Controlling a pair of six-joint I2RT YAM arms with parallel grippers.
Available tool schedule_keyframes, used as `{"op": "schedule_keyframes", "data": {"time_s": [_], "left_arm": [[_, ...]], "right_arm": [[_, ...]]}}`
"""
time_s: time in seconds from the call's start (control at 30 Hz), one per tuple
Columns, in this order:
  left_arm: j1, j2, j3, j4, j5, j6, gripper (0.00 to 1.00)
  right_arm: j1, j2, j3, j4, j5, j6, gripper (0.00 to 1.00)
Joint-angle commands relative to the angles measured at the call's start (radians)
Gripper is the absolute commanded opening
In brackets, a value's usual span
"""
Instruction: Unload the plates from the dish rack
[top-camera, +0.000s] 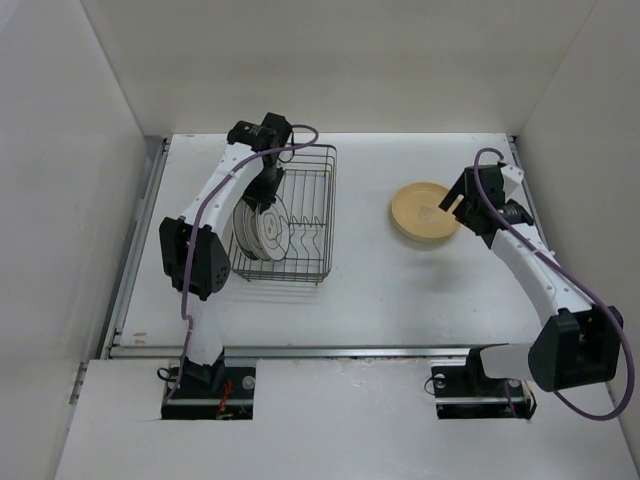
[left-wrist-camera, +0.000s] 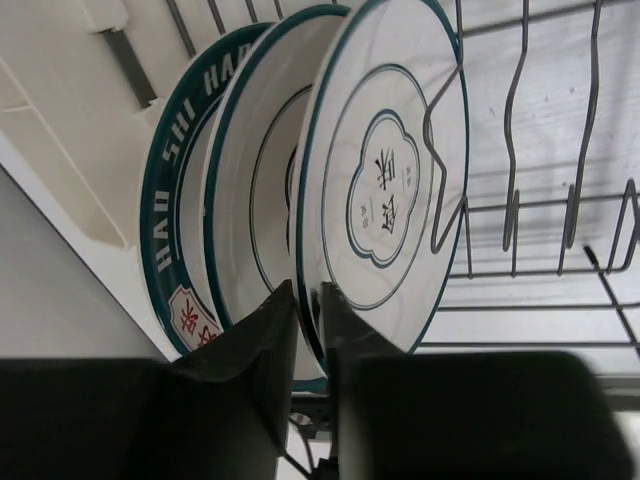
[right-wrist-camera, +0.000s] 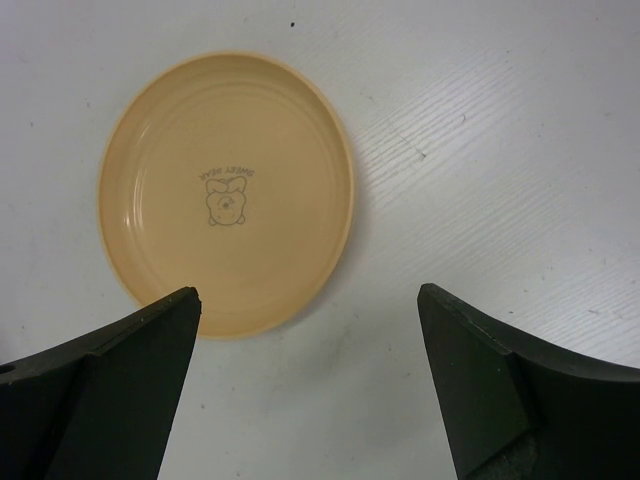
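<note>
Three white plates with dark green rims (top-camera: 262, 228) stand upright in the left end of the dark wire dish rack (top-camera: 322, 180). In the left wrist view my left gripper (left-wrist-camera: 308, 295) is shut on the rim of the nearest white plate (left-wrist-camera: 385, 170), one finger on each face. The other two (left-wrist-camera: 250, 190) stand behind it. A tan-orange plate (top-camera: 424, 212) lies flat on the table at the right. My right gripper (top-camera: 452, 205) hovers open and empty above its right edge. In the right wrist view the tan plate (right-wrist-camera: 228, 190) lies up and left of the open gripper (right-wrist-camera: 310, 300).
The rack's cream plastic attachment (left-wrist-camera: 60, 150) sits on the rack's left side, behind the plates. Bare wire divider prongs (left-wrist-camera: 515, 150) fill the rack's right part. White walls enclose the table on three sides.
</note>
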Motion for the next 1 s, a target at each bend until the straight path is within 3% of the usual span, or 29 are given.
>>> {"op": "schedule_keyframes", "data": {"time_s": [0.0,0.03,0.13,0.2,0.27,0.3,0.67,0.83,0.97], "left_arm": [[0.007,0.019,-0.001,-0.088,0.113,0.018,0.19],[0.018,0.019,-0.001,-0.088,0.123,0.018,0.25],[0.027,0.028,-0.001,-0.088,0.142,0.018,0.25],[0.027,0.038,-0.001,-0.088,0.156,0.018,0.20],[0.027,0.047,-0.001,-0.097,0.156,0.018,0.03],[0.027,0.047,-0.001,-0.097,0.156,0.018,0.00],[0.027,-0.082,0.169,-0.071,0.065,-0.001,0.00],[-0.018,-0.211,0.160,0.036,0.065,-0.001,0.00],[-0.028,-0.300,0.123,0.177,0.177,-0.019,0.00]], "right_arm": [[0.008,-0.037,0.003,0.038,0.032,-0.019,0.95],[0.008,-0.048,0.003,0.038,0.041,-0.028,0.95],[0.008,-0.057,0.003,0.038,0.042,-0.028,0.95],[0.008,-0.057,0.003,0.038,0.042,-0.028,0.95],[0.008,-0.057,0.003,0.038,0.051,-0.028,0.95],[0.008,-0.057,0.003,0.038,0.051,-0.028,0.95],[0.008,-0.047,0.003,0.048,0.042,-0.037,0.95],[0.017,-0.037,0.012,0.048,0.042,-0.046,0.95],[0.017,-0.037,0.023,0.048,0.042,-0.046,0.95]]}}
